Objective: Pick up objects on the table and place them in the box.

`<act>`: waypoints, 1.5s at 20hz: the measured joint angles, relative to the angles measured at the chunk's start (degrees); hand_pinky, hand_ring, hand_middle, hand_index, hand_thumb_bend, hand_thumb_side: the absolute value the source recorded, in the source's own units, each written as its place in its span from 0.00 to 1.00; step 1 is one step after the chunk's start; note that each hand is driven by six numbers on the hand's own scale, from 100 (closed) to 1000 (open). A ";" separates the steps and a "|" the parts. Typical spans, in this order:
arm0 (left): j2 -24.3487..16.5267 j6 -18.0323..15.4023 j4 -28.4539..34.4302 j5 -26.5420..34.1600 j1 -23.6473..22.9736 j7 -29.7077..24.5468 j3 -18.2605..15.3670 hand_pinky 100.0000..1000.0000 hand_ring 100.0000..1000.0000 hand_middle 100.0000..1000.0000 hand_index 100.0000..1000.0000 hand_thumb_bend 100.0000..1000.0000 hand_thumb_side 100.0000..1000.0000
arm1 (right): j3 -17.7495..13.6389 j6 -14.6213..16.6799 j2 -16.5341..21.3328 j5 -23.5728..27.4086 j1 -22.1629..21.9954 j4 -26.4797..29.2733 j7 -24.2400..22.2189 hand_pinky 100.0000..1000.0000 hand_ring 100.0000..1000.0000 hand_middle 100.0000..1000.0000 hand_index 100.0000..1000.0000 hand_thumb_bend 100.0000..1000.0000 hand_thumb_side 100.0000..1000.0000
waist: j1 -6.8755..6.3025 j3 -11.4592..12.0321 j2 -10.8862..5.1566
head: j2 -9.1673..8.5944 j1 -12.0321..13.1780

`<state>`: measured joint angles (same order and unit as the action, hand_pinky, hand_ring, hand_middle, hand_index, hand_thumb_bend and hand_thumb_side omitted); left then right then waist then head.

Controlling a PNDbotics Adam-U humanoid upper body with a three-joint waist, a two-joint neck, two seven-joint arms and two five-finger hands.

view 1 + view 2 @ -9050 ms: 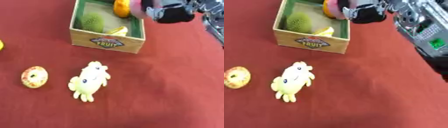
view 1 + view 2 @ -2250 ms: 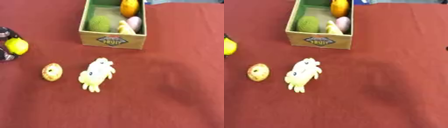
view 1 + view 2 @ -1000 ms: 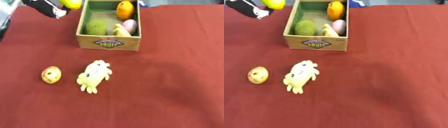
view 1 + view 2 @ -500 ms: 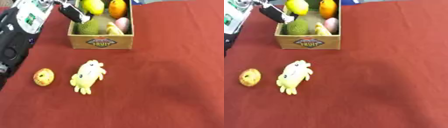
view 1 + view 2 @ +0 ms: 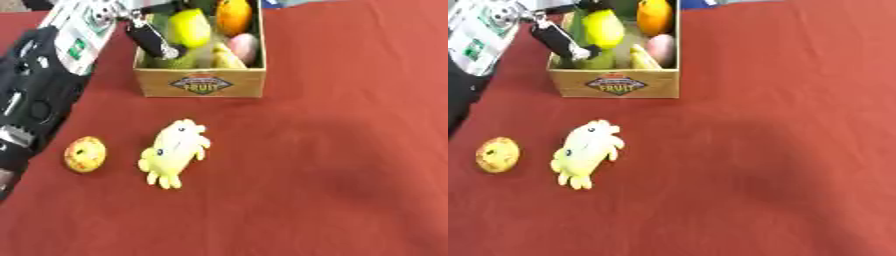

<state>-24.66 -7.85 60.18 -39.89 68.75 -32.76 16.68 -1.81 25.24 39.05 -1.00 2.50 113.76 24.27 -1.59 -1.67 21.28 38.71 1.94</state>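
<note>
Table [image 5: 350, 150]: red cloth.
Box [image 5: 202, 85]: cardboard, far left-centre; orange, pink, green items inside.
Left hand [image 5: 150, 37]: over the box, fingers curled around a yellow fruit [image 5: 189, 28]; placing step, release seems due next.
Yellow plush toy [image 5: 172, 151], toy apple: on the cloth, awaiting pickup.
Right hand: unseen.

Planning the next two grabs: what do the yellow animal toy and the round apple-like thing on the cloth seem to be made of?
The yellow animal toy looks like soft plush: matte, fuzzy-edged, with floppy stubby legs. The round apple-like thing looks like smooth moulded plastic or foam, with a yellow surface mottled with red; which of the two I cannot tell. Both lie on the red cloth, which looks like matte felt.
</note>
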 measured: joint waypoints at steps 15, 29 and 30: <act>-5.37 0.11 10.73 7.62 -2.93 -0.03 1.51 0.88 0.79 0.72 0.84 0.17 0.00 | -1.21 -0.42 -0.04 0.62 -2.26 0.00 0.30 0.77 0.63 0.64 0.77 0.00 0.57 | 0.40 3.41 -2.34 | 1.64 -1.47; -23.96 5.28 31.12 20.12 -21.64 2.49 9.28 0.88 0.79 0.71 0.85 0.24 0.00 | -1.40 -0.43 -0.59 -0.31 -2.70 0.00 1.68 0.77 0.63 0.64 0.77 0.00 0.57 | 1.18 5.94 -2.31 | 2.65 -4.21; -24.93 6.15 32.62 21.04 -23.18 2.43 9.24 0.88 0.79 0.71 0.85 0.24 0.00 | -1.39 -0.42 -0.70 -0.31 -2.59 0.00 1.71 0.77 0.63 0.64 0.77 0.00 0.57 | 1.24 5.94 -2.27 | 2.65 -4.25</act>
<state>-49.59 -1.69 92.81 -18.85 45.57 -30.33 25.93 -3.20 24.83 38.35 -1.31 -0.09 113.76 25.98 -0.35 4.27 19.01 41.37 -2.31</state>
